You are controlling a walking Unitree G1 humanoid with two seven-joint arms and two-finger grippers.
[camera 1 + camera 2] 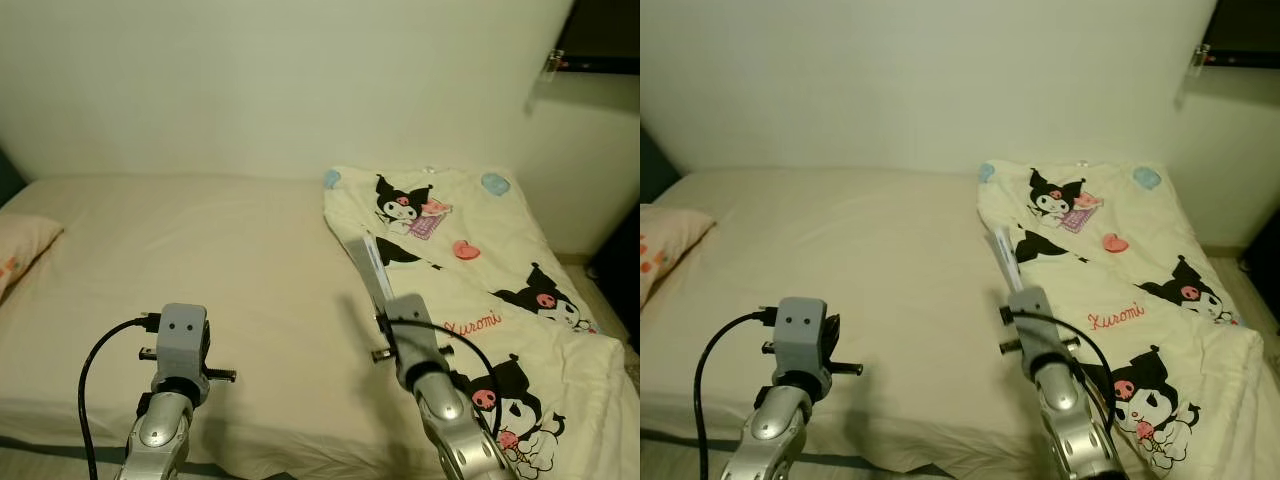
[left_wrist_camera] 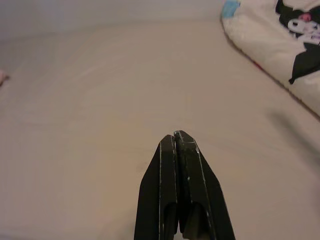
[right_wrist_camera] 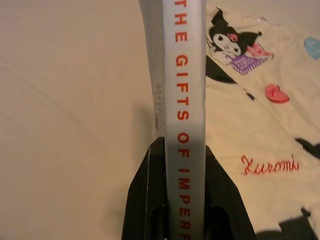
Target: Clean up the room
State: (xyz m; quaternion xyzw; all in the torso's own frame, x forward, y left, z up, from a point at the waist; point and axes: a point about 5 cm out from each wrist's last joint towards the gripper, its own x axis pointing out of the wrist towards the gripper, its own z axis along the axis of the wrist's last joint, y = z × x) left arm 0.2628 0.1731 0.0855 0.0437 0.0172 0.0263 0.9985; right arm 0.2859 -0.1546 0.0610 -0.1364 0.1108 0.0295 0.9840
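From the head, the right gripper (image 1: 372, 268) clamps a grey book (image 1: 368, 262) above the bed (image 1: 200, 250), at the cartoon-print blanket's (image 1: 470, 290) left edge; bare sheet spreads leftward to a pillow (image 1: 22, 245). Left wrist view: the left gripper's (image 2: 176, 142) 2 fingers are pressed together over bare sheet. Right wrist view: both fingers (image 3: 150, 190) grip the book's red-lettered spine.

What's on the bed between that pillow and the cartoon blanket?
Nothing but bare sheet between the pillow and the blanket, as the left eye view shows.
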